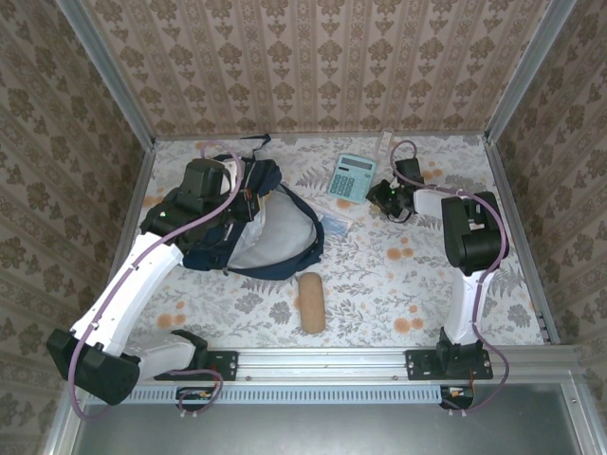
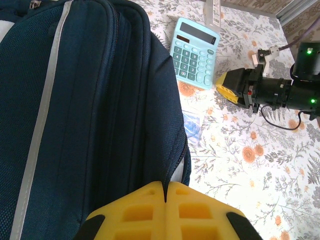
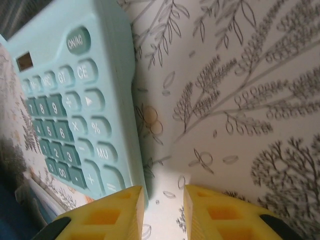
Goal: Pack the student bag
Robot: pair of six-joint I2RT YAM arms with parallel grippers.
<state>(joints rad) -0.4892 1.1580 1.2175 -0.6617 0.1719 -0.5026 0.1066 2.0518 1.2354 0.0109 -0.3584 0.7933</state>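
At the far left of the table [image 1: 379, 280] I see the student bag [image 1: 275, 239] lying open, grey lining up. My left arm stretches diagonally from its base to the bag's upper flap. The left gripper [image 2: 165, 189] has its fingers pressed together on the navy rim by the zip. My right arm rises, bends at the elbow and reaches leftward, low over the tabletop. The right gripper [image 3: 164, 194] stands narrowly parted, holding nothing, one finger just beside the calculator [image 3: 75, 110].
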